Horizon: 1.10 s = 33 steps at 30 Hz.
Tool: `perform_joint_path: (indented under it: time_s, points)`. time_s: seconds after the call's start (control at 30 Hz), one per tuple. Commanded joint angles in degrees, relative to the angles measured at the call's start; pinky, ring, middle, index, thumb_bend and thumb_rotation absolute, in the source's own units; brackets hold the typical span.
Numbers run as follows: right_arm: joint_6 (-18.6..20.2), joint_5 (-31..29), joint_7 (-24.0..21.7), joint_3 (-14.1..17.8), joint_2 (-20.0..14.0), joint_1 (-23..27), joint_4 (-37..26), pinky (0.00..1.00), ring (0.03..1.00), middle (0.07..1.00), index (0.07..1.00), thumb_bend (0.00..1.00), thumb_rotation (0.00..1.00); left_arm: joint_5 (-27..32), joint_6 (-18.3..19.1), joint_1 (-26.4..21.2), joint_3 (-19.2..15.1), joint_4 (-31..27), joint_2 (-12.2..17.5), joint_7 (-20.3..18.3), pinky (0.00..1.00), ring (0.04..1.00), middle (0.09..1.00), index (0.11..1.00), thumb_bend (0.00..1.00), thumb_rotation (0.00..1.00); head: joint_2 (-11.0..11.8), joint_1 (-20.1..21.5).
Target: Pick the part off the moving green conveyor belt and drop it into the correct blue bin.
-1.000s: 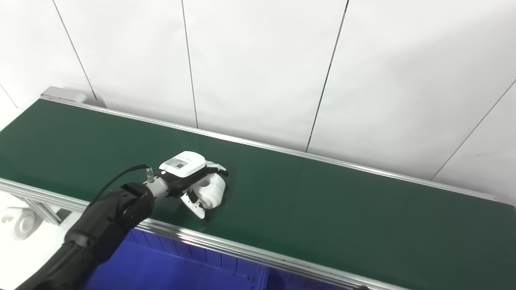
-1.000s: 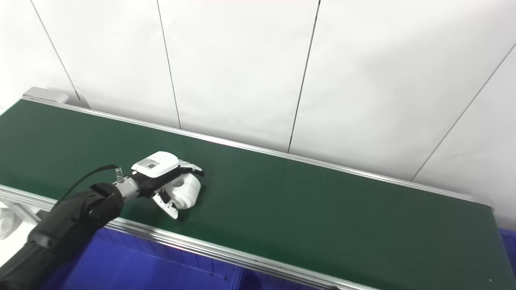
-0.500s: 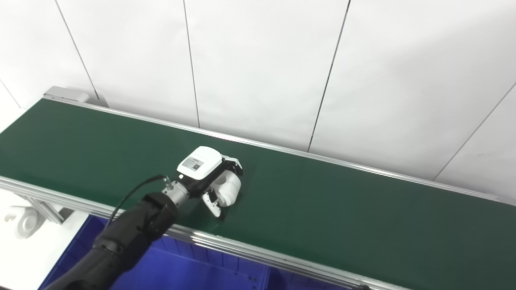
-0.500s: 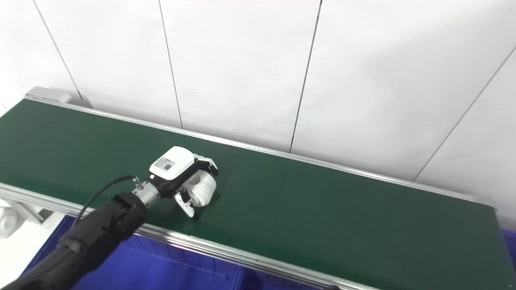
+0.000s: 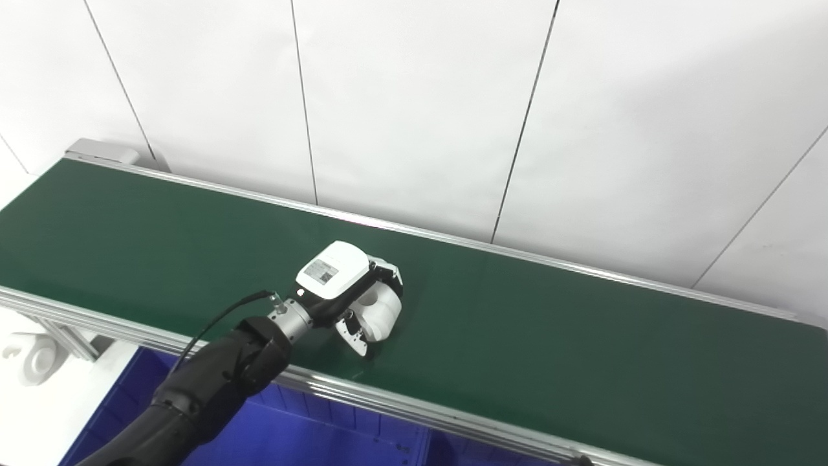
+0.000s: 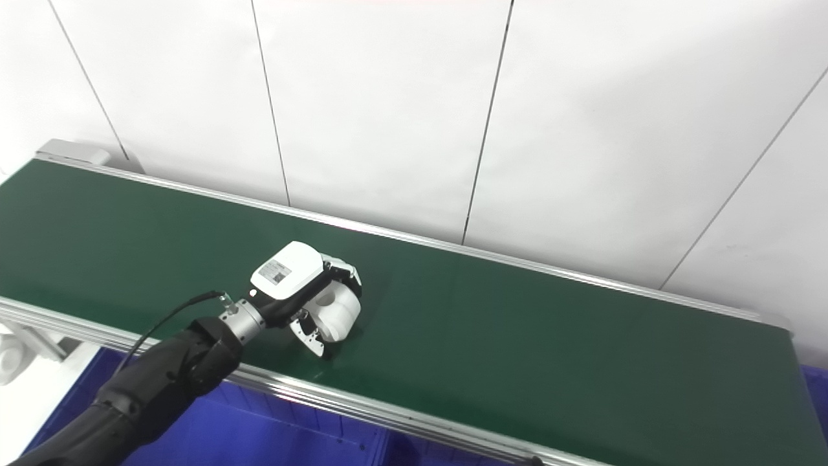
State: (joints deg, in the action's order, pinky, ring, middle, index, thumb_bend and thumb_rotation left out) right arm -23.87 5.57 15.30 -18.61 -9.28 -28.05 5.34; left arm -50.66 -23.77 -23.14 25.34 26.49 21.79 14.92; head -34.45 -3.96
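One hand works alone: your left hand (image 5: 352, 299) is curled around the white part (image 5: 380, 312) near the middle of the green belt (image 5: 582, 336). Lift unevenly and the rounded part may slip before reaching the blue bin (image 5: 323, 440) below the near rail.

Rear wall (image 5: 414, 97): white panels w/ dark vertical seams. Even lighting. White surface (image 5: 39, 395) lower left.
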Motion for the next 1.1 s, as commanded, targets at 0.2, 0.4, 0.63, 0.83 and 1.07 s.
perform_joint_path:
  time_s: [0.2,0.4,0.63,0.83,1.07]
  points:
    - [-3.06,-2.30,-3.19,1.97,-0.50,-0.49,-4.13,1.00,0.997,1.000,1.000,0.78,1.00,2.70,-0.14,-0.33,-3.12,-17.19,5.36,-8.28,0.34,0.388,0.472,0.503,0.52,0.00,-4.04,-5.37]
    - [-3.06,-3.90,-6.65,4.54,-1.12,-1.49,-6.59,1.00,1.000,1.000,1.000,0.76,1.00,6.16,3.56,6.04,-7.69,-32.69,8.49,-17.22,0.33,0.391,0.467,0.504,0.52,0.00,-7.89,-9.71]
    - [-2.98,-4.97,-9.89,7.60,-0.70,-2.91,-10.04,1.00,1.000,1.000,1.000,0.80,1.00,8.17,7.61,17.71,-14.03,-43.14,9.42,-22.18,0.33,0.402,0.479,0.494,0.52,0.00,-12.55,-11.06]
    - [-2.98,-7.40,-12.76,9.79,-0.63,-2.83,-10.83,1.00,0.996,1.000,1.000,0.81,1.00,8.62,11.29,24.20,-16.52,-47.88,9.09,-27.01,0.25,0.332,0.461,0.513,0.52,0.00,-13.75,-11.40]
    - [-3.00,-7.57,-15.06,11.72,0.23,-2.56,-9.99,0.97,0.967,0.994,1.000,0.80,1.00,8.54,10.08,26.09,-17.62,-45.74,10.81,-28.46,0.29,0.372,0.466,0.507,0.52,0.00,-12.84,-10.18]
